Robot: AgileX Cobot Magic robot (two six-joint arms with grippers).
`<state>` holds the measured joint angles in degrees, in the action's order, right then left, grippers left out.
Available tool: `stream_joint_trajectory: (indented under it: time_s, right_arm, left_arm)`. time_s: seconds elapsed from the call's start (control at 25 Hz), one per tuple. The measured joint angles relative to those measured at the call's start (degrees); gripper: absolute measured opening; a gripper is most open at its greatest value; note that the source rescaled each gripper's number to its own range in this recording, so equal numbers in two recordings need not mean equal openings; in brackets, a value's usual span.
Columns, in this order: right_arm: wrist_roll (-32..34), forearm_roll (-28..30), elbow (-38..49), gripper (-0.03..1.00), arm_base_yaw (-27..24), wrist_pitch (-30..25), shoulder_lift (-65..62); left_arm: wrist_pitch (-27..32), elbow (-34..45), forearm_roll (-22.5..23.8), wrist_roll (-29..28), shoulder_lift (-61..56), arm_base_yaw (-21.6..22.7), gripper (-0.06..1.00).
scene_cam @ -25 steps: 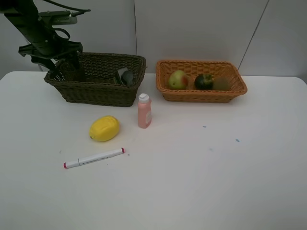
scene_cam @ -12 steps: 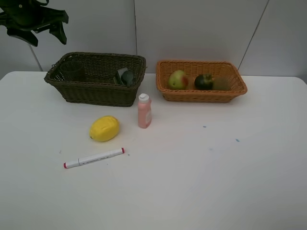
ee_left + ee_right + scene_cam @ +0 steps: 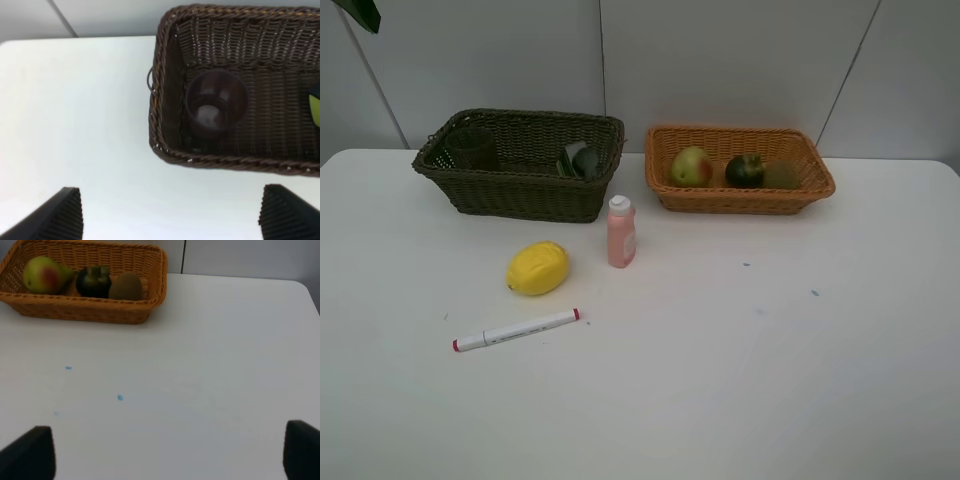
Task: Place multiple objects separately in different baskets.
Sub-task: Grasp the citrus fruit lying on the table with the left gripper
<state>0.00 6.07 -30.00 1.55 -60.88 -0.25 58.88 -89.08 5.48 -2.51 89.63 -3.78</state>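
Left pincer (image 3: 172, 215) being held wide open, empty, high near dark basket (image 3: 520, 185); cup (image 3: 472, 148), pump bottle (image 3: 582, 158) being kept there as non-fruit. Marker (image 3: 516, 329), lemon (image 3: 538, 268), pink bottle (image 3: 621, 232) being left on desk (image 3: 770, 350), unsorted. Orange basket (image 3: 740, 198) being used for fruit: pear (image 3: 691, 166), mangosteen (image 3: 744, 171), kiwi (image 3: 781, 175). Right pincer (image 3: 170, 455) likewise wide open, empty.

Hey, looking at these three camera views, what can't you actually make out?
- High view: the left arm is cut off at the top corner; the right arm is out of frame.
- High view: the green bottle is half hidden by the dark basket wall; the left wrist view's edge crops it too.
- High view: the marker has print too small to read.
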Motion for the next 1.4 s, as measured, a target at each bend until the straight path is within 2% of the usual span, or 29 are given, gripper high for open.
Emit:
stream_joint_trajectory:
  time_s: [0.24,0.48,0.6,0.72,1.0,1.24,1.4]
  right_arm:
    - [0.0,0.0,0.0,1.00,0.0,0.0,0.0]
    - [0.0,0.0,0.0,1.00,0.0,0.0,0.0]
    - [0.0,0.0,0.0,1.00,0.0,0.0,0.0]
    - [0.0,0.0,0.0,1.00,0.0,0.0,0.0]
    - [0.0,0.0,0.0,1.00,0.0,0.0,0.0]
    - [0.0,0.0,0.0,1.00,0.0,0.0,0.0]
    - [0.0,0.0,0.0,1.00,0.0,0.0,0.0]
  left_arm:
    - [0.0,9.5,-1.7,0.8,-11.2,0.0,0.92]
    - [-0.1,19.8,-8.3,4.0,-18.8,0.0,0.92]
    - [-0.8,23.5,-11.3,9.8,-19.2,0.0,0.92]
    - [-4.1,25.8,-14.3,16.8,-18.8,0.0,0.92]
    - [-8.2,26.8,-22.6,33.5,-13.6,-0.1,0.92]
    - [-13.9,26.8,-23.7,40.9,-5.7,-6.2,0.92]
    - [-17.0,26.3,-24.0,42.5,0.2,-11.0,0.92]
